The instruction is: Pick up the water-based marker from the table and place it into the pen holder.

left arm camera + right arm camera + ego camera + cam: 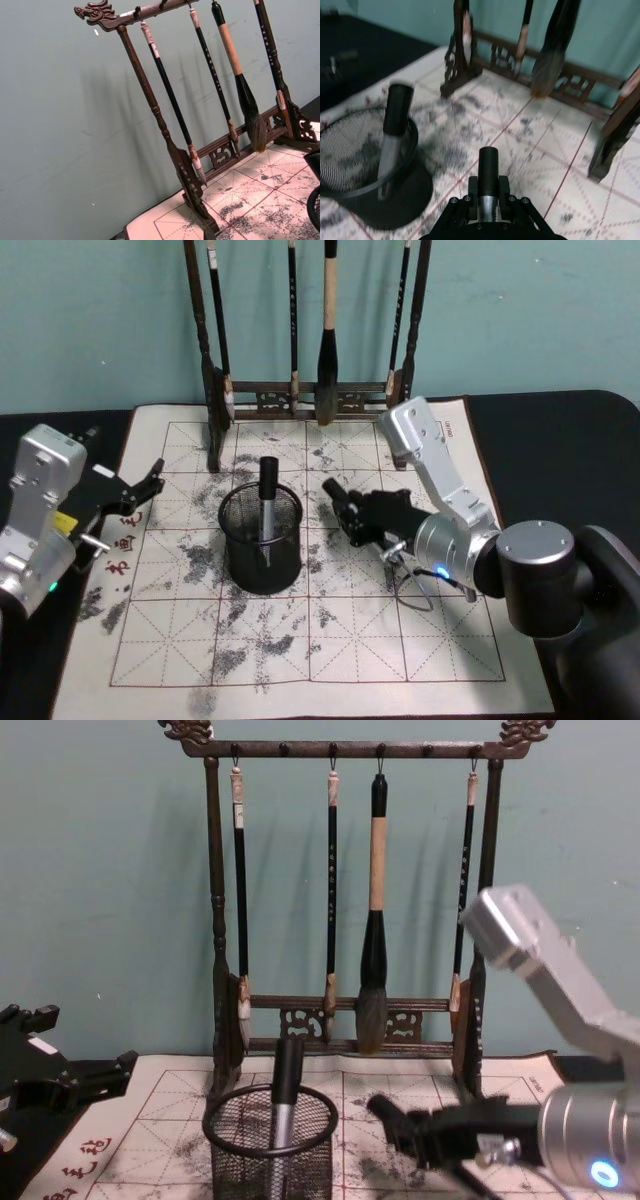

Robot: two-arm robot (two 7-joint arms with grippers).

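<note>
The right end effector (338,502) grips a water-based marker (488,176) low over the paper mat (400,640), just beside the pen holder (262,570) at the middle of the surface. Another marker (268,502) stands inside the holder. The brush rack (310,395) stands at the far edge. The left end effector (150,480) hangs open near the left edge.

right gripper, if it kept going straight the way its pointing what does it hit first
Most likely the brush rack. The right gripper, shut on a marker, points away and to the robot's left, past the cup, which already holds another marker. Depth is unclear, but it should pass behind the rim.
</note>
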